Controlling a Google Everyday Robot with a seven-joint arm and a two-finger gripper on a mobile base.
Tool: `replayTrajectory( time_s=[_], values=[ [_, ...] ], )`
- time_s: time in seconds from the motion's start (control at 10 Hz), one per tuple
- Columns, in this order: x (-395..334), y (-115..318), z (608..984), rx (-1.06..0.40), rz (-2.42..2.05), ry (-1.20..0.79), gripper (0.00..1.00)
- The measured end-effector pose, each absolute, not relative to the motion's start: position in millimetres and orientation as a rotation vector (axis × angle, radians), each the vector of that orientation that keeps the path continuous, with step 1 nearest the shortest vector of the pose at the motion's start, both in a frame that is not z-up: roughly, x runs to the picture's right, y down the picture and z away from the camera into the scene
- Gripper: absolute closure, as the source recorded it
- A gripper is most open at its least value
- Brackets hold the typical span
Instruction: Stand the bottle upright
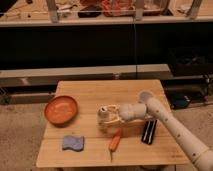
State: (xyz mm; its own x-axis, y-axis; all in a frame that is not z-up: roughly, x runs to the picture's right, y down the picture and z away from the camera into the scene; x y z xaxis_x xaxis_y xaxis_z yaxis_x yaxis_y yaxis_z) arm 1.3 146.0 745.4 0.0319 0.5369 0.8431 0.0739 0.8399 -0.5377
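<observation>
Your gripper (114,118) mid-table, jaws clamped on the small translucent pale-beige plastic bottle (105,117), white cap uppermost, long axis near vertical, orange carrot (115,141) just below, wooden table (95,92) edges well apart

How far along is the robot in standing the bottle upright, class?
Done: the hand has reached the middle of the wooden table and is shut on the bottle.
In hand: the bottle is gripped with its whitish cap on top, just above the carrot.
Left: whether it is fully vertical cannot be told; it is not yet released to stand alone.
</observation>
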Motion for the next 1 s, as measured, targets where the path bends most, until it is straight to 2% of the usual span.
replayTrajectory(
  time_s=[0.5, 0.6, 1.0],
  values=[
    [-1.1, 153.3, 748.3, -0.512, 0.381, -1.499, 0.97],
    [-1.3, 154.1, 748.1, -0.514, 0.376, -1.497, 0.91],
    [-0.9, 157.0, 750.9, -0.521, 0.372, -1.486, 0.51]
  ],
)
